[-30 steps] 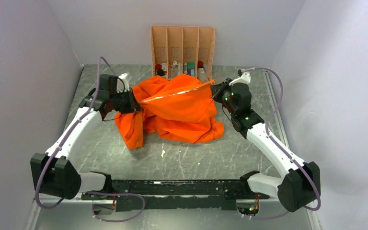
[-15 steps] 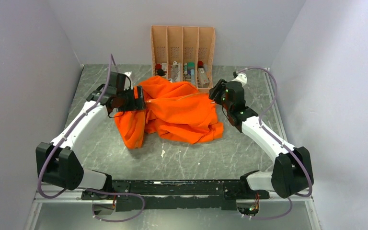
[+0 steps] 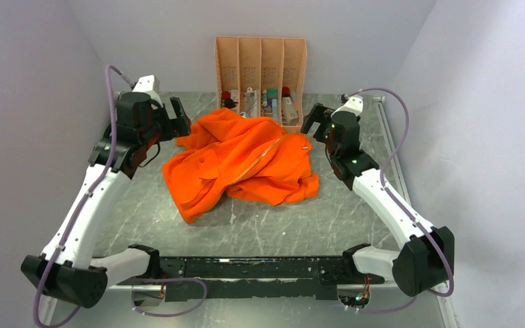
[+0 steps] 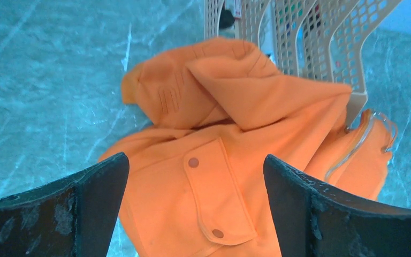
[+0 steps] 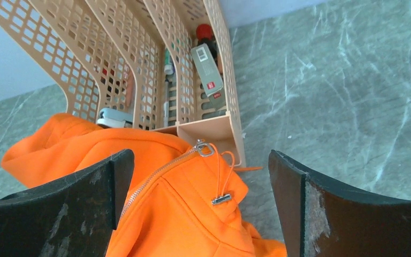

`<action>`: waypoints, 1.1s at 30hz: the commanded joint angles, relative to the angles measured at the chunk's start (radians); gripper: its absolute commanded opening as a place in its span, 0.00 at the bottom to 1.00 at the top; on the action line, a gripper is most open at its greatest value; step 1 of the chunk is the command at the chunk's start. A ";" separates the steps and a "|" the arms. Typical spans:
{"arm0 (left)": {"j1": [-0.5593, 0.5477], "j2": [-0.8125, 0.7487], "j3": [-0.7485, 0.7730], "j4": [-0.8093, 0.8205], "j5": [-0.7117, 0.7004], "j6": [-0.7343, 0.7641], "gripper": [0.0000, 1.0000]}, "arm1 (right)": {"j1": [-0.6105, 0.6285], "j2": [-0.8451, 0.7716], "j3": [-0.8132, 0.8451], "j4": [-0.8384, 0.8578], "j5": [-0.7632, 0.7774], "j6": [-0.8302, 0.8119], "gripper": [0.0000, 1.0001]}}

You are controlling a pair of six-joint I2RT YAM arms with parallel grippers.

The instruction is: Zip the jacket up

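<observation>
The orange jacket (image 3: 239, 160) lies crumpled on the table, its zipper (image 3: 263, 156) running diagonally across the top. My left gripper (image 3: 178, 116) hovers open over the jacket's left end, apart from the cloth. The left wrist view shows a flap pocket (image 4: 214, 198) with two snaps below the open left gripper (image 4: 195, 160). My right gripper (image 3: 312, 121) is open above the jacket's right end. In the right wrist view the zipper slider (image 5: 203, 149) and its cord pull (image 5: 221, 199) lie on the cloth under the open right gripper (image 5: 200, 158).
A tan slotted organiser rack (image 3: 260, 68) holding small items stands at the back, touching the jacket's far edge. Grey walls close in both sides. Bare marbled tabletop (image 3: 273, 225) lies between the jacket and the arm bases.
Both grippers opened and let go of the jacket's stretched edge. The arms pulled outward, the left one also up. The jacket dropped and now lies flatter on the table.
</observation>
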 commanded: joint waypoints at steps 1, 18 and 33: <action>0.001 -0.067 -0.010 0.139 -0.078 0.046 1.00 | -0.006 -0.066 -0.006 0.006 0.051 -0.075 0.99; 0.003 -0.161 -0.538 0.673 -0.149 0.292 1.00 | -0.007 -0.181 -0.423 0.443 0.207 -0.389 0.99; 0.188 0.130 -0.780 1.067 -0.010 0.371 1.00 | -0.008 0.090 -0.714 0.989 0.412 -0.483 0.99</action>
